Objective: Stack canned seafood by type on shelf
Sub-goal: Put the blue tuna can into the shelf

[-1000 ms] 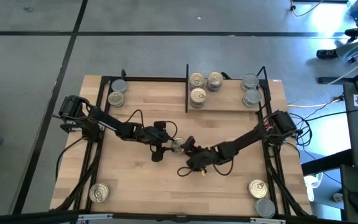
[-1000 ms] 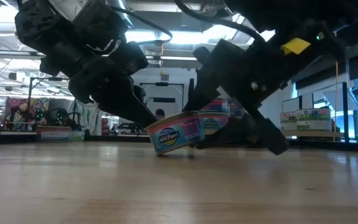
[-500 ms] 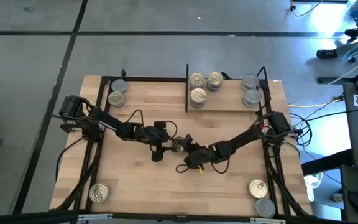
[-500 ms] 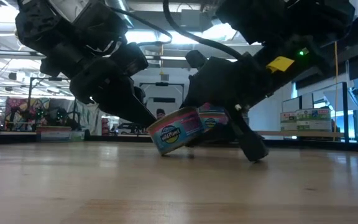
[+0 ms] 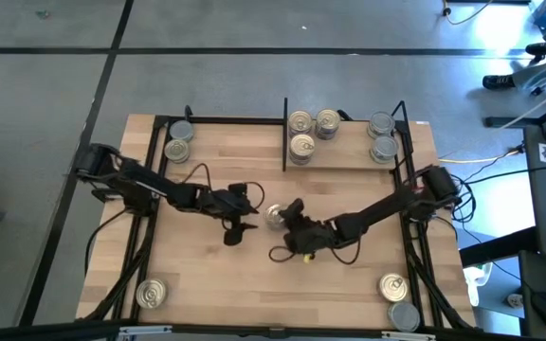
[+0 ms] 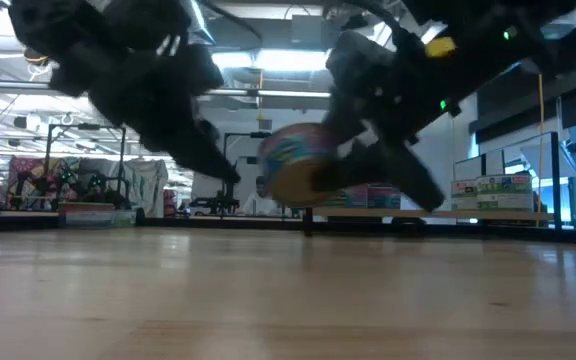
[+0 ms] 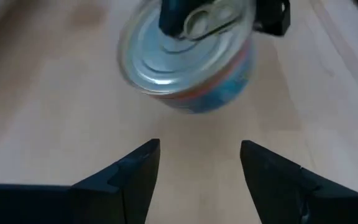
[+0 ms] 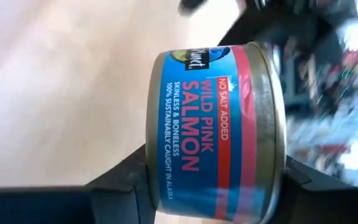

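A salmon tin (image 8: pixel 213 118) with a blue and red label and a pull-tab lid (image 7: pixel 179 59) is up off the wooden table, shut in my right gripper (image 5: pixel 290 216) near the table's middle; it also shows in the low view (image 6: pixel 303 165). My left gripper (image 7: pixel 201 162) is open and empty, just left of the tin (image 5: pixel 275 216), its fingers pointing at it. The shelf (image 5: pixel 349 159) runs along the far edge with a black divider (image 5: pixel 284 133). It holds five tins, all right of the divider. My right gripper pinches the tin between its two fingers, one on the pull-tab lid (image 7: pixel 178 18) and one on the base (image 8: pixel 148 163). The fingers come slanting down from the table's right side. The tin is lifted clear of the table and tipped on its side (image 6: pixel 303 165).
Loose tins lie near the table's front edge: one at the left (image 5: pixel 151 294) and two at the right (image 5: pixel 393 286) (image 5: pixel 404 315). Black frame bars (image 5: pixel 150 237) (image 5: pixel 413 256) run down both sides. Bare wood (image 5: pixel 254 279) lies in front of the grippers.
My left gripper has risen a little and stayed just left of the tin. My right gripper has raised the tin off the table and tipped it over onto its side.
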### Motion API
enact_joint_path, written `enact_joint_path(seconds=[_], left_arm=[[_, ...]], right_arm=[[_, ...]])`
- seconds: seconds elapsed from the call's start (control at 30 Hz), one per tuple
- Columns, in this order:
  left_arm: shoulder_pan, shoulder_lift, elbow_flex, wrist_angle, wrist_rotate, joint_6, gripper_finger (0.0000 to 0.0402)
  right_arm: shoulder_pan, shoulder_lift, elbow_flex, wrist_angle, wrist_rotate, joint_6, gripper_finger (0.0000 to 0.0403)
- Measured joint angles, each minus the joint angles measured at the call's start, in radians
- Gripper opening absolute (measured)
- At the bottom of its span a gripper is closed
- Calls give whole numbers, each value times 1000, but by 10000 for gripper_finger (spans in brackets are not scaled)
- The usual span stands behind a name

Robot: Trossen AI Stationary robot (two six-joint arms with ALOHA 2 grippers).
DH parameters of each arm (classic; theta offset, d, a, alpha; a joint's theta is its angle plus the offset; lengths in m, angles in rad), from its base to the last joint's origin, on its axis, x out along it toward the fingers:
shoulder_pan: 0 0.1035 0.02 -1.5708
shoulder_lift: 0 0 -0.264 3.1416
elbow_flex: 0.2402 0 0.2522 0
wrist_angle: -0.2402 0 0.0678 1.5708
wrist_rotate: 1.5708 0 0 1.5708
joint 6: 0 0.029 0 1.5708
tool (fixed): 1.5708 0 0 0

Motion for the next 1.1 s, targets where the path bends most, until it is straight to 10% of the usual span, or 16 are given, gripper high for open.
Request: enact_joint_path(seconds=[0.67,1.1], left_arm=[[-107,-78,3,-215,-167,-170,224],[-110,-79,5,-215,-183,-187,224]], right_arm=[[-100,-482,-1,-932,215,557,189],[-444,-476,-81,-826,45,465,189]])
